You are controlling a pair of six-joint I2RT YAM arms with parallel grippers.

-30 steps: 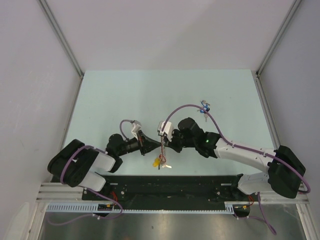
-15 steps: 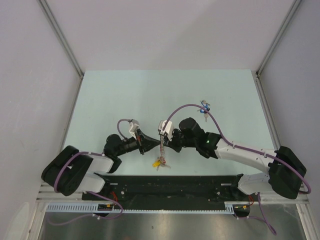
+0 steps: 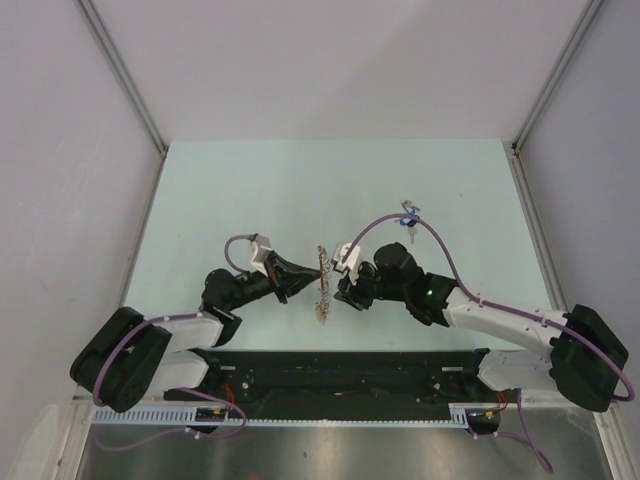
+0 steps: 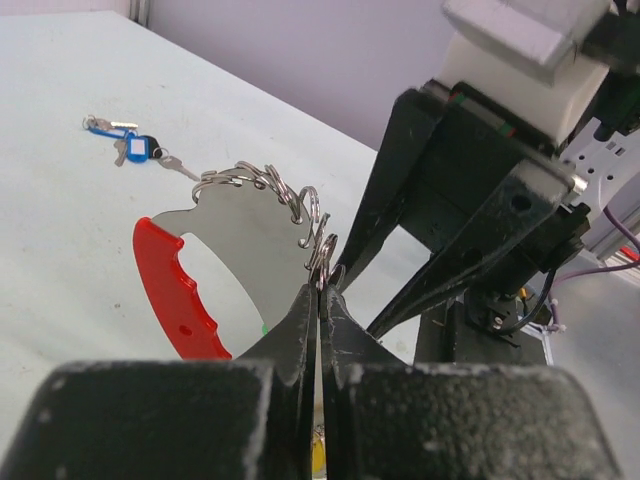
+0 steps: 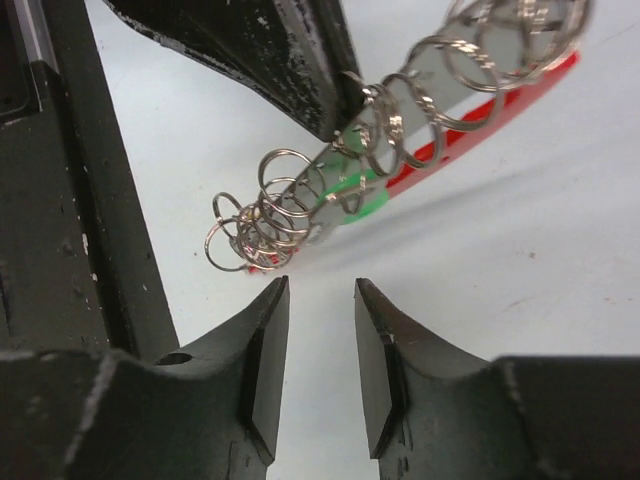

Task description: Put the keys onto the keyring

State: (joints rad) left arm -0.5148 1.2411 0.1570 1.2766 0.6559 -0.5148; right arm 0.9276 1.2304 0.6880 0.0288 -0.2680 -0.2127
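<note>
Right jaws let go and backed off, gaping, just short of the keyring. Left jaws stayed clenched on one ring. Blue keys lay well apart on the surface, none threaded yet.

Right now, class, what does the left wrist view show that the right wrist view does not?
Only the left wrist view shows the blue-headed keys, lying apart on the table. Only the right wrist view shows the clump of rings at the chain's end. Both show the keyring with its red loop, the left gripper with jaws shut on a ring, and the right gripper with jaws open.
</note>
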